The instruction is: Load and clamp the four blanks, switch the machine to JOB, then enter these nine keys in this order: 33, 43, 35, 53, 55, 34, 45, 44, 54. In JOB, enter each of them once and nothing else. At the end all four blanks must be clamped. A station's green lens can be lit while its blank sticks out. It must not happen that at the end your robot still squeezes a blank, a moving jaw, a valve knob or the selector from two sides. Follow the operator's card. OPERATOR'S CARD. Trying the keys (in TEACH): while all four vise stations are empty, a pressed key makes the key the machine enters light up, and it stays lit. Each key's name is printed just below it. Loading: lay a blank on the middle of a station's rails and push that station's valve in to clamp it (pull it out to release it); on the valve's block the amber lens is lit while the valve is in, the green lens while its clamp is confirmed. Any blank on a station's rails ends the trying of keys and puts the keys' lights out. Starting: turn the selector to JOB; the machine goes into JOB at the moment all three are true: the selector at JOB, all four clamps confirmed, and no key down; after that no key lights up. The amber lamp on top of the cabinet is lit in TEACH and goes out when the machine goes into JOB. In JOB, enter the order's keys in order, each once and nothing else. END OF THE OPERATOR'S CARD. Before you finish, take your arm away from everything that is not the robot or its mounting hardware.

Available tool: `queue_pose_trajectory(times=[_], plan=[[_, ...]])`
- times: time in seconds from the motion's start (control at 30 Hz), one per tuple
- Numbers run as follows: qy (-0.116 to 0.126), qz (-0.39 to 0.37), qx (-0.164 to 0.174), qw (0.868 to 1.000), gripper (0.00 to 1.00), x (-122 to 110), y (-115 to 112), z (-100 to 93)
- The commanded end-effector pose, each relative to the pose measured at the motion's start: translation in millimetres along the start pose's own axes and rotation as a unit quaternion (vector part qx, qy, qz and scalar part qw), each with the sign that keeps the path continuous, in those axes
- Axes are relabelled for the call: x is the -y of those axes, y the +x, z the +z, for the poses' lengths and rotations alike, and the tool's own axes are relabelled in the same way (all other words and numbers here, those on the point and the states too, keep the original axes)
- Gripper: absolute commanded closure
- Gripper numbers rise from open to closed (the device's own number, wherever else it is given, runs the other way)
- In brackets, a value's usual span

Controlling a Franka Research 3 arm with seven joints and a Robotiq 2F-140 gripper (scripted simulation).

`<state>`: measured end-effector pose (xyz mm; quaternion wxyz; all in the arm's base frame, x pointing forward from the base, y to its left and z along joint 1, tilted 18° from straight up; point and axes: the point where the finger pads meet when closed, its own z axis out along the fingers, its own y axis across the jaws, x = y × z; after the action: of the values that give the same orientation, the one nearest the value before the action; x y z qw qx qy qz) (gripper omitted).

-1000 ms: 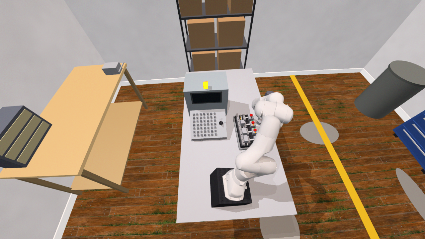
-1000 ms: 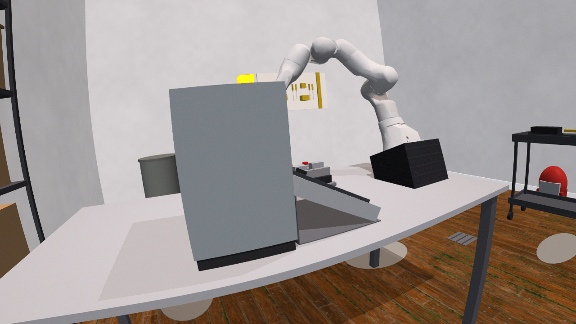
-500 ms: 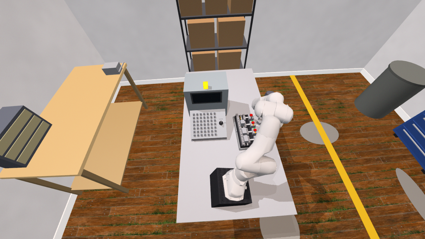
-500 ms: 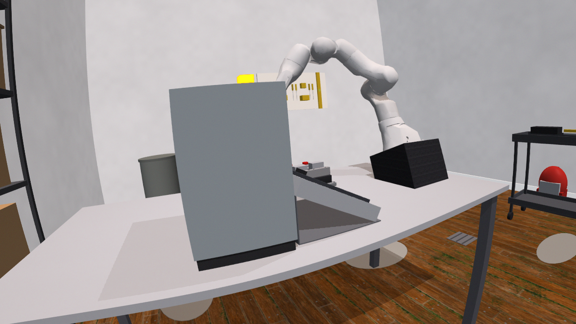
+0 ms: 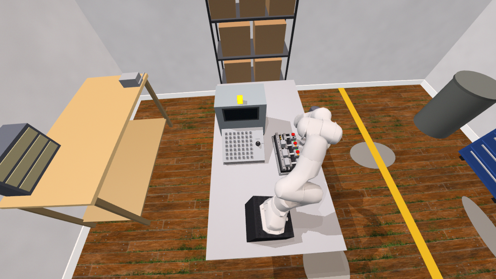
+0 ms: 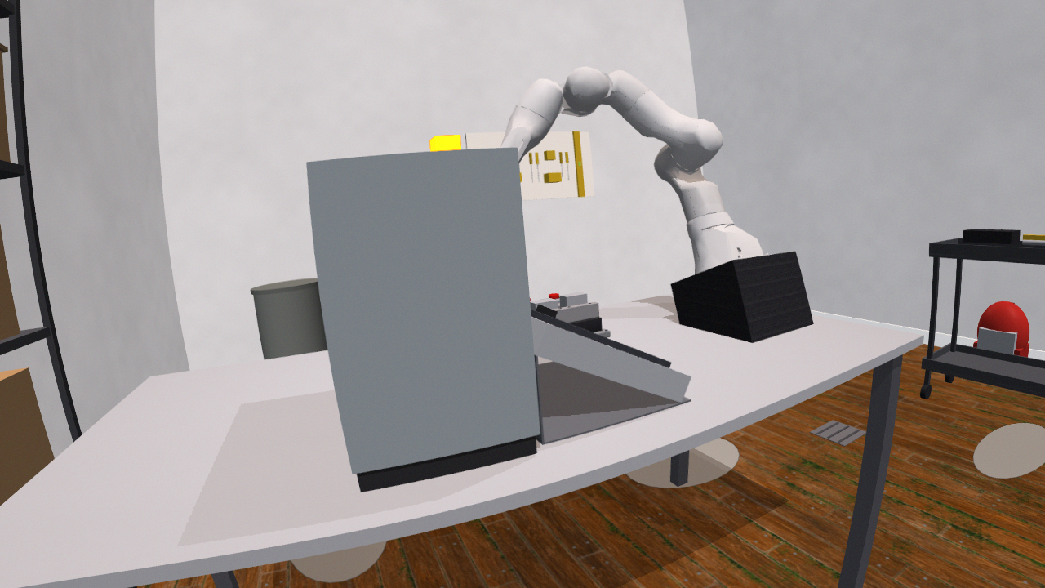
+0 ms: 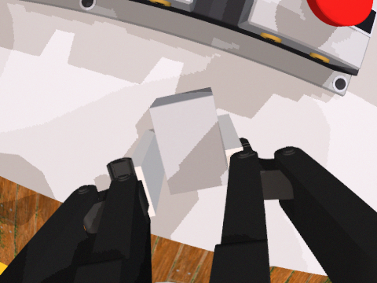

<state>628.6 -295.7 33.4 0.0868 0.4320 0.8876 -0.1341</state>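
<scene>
My gripper is shut on a light grey blank, above the table beside the vise fixture. In the top view the arm hides the gripper. Grey blocks stand at three stations there: one block, another block and a third block. The farthest station shows no such block. Three red valve knobs show, one knob at the far end; the arm hides the near valve. The lenses are too small to read surely. The amber lamp is lit. No key on the keypad looks lit.
The cabinet stands behind the sloped keypad, left of the vise fixture. The selector is at the keypad's right; its setting is too small to read. The arm's black base stands at the table's near end.
</scene>
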Motion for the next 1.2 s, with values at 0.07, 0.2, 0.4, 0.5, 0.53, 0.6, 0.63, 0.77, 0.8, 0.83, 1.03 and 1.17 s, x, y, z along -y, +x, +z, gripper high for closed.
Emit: queue_pose_trajectory(times=[0.07, 0.2, 0.4, 0.5, 0.53, 0.6, 0.63, 0.77, 0.8, 0.83, 1.03, 1.17], plan=[[-0.001, -0.001, 0.001, 1.000, 1.00, -0.8, -0.9, -11.8], [-0.001, -0.001, 0.001, 1.000, 1.00, -0.8, -0.9, -28.1], [-0.001, -0.001, 0.001, 1.000, 1.00, -0.8, -0.8, -62.7], [-0.001, -0.001, 0.001, 1.000, 1.00, -0.8, -0.7, -76.0], [-0.001, -0.001, 0.001, 1.000, 1.00, -0.8, -0.7, -76.0], [-0.001, -0.001, 0.001, 1.000, 1.00, -0.7, -0.7, -89.7], [-0.001, -0.001, 0.001, 1.000, 1.00, -0.7, -0.7, -96.5], [-0.001, -0.001, 0.001, 1.000, 1.00, -0.7, -0.6, -122.6], [-0.001, -0.001, 0.001, 1.000, 1.00, -0.7, -0.6, -128.5], [-0.001, -0.001, 0.001, 1.000, 1.00, -0.7, -0.6, -134.1], [-0.001, -0.001, 0.001, 1.000, 1.00, -0.7, -0.6, -157.9], [-0.001, -0.001, 0.001, 1.000, 1.00, -0.7, -0.6, -161.6]])
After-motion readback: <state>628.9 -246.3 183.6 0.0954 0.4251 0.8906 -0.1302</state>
